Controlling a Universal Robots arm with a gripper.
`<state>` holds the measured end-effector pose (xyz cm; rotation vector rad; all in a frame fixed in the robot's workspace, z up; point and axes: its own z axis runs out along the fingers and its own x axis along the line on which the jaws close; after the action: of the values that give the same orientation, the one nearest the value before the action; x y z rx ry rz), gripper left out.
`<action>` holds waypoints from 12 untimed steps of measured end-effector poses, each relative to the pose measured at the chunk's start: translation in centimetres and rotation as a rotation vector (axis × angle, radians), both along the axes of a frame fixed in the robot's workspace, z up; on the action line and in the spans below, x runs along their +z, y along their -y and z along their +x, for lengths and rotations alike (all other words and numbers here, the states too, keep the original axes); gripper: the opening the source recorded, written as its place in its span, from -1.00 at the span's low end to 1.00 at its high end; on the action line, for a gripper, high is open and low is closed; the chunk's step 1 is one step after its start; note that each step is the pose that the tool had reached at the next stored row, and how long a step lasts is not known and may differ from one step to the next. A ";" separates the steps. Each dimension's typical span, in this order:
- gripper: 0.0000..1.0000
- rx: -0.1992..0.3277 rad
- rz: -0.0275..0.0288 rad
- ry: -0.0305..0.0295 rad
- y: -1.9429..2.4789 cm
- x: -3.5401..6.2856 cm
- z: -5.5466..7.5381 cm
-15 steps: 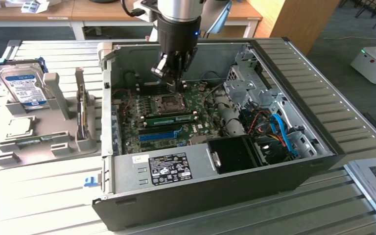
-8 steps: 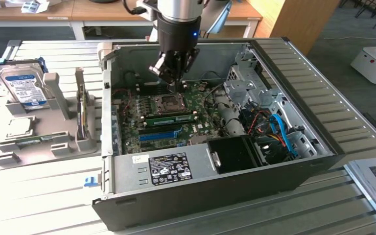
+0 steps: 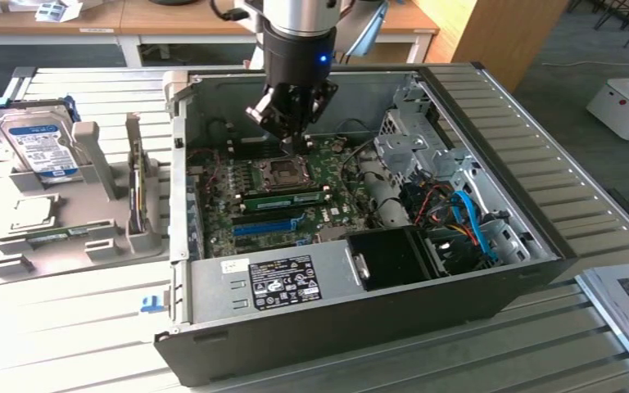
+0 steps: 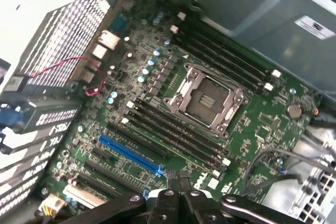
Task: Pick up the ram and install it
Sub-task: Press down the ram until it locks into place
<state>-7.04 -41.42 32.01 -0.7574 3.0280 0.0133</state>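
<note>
the pincer (image 3: 289, 139) hangs inside the open computer case (image 3: 511, 270), low over the motherboard (image 3: 251, 214), just above the cpu socket (image 3: 287, 171). in the wrist view its fingertips (image 4: 177, 199) are pressed together with nothing between them, so it is closed and empty. the ram (image 3: 285, 197), a green stick with black chips, lies seated across the board just beside the socket on the side nearer the blue slot (image 3: 263, 225), apart from the pincer. in the wrist view the cpu socket (image 4: 206, 99) sits between rows of dark memory slots (image 4: 173, 129), with the blue slot (image 4: 128, 155) further along. on the counter (image 3: 63, 327) to the exterior view's left, a grey holder (image 3: 85, 237) carries a hard drive (image 3: 39, 146) standing upright.
</note>
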 end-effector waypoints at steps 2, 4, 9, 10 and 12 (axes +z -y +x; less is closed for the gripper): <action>-0.80 -0.032 -0.0001 0.0000 0.00 0.00 0.0; -0.80 -0.064 0.0000 0.0000 0.00 0.00 0.0; -0.80 -0.145 0.0000 0.0000 0.00 -0.01 0.0; -0.80 -0.162 0.0000 0.0000 0.00 -0.01 0.0; -0.80 -0.197 -0.0001 0.0000 0.00 -0.01 0.0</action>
<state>-7.04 -41.42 32.00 -0.4566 3.0870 0.0100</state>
